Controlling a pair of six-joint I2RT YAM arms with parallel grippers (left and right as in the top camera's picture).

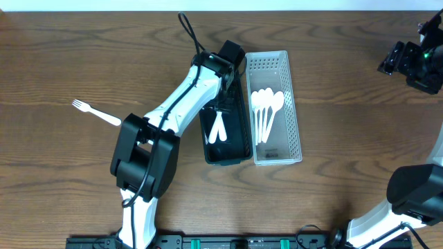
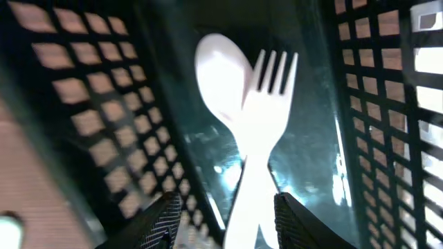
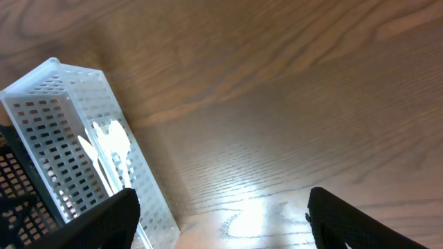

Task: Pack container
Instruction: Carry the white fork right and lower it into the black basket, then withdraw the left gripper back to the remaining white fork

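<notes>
Left claw (image 2: 228,207) released | white plastic fork (image 2: 266,131) (probably loose) crossing spoon (image 2: 221,76) | black mesh bin (image 2: 90,117)

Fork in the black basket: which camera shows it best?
The left wrist view: the fork's tines and handle fill the frame, crossing a spoon. Overhead shows only tiny white shapes beside the left arm. The right wrist view misses it.

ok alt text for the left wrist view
A white plastic fork lies crossed over a white spoon inside a black mesh basket. The left tool hangs open just above, fingertips either side of the fork's handle.
</notes>
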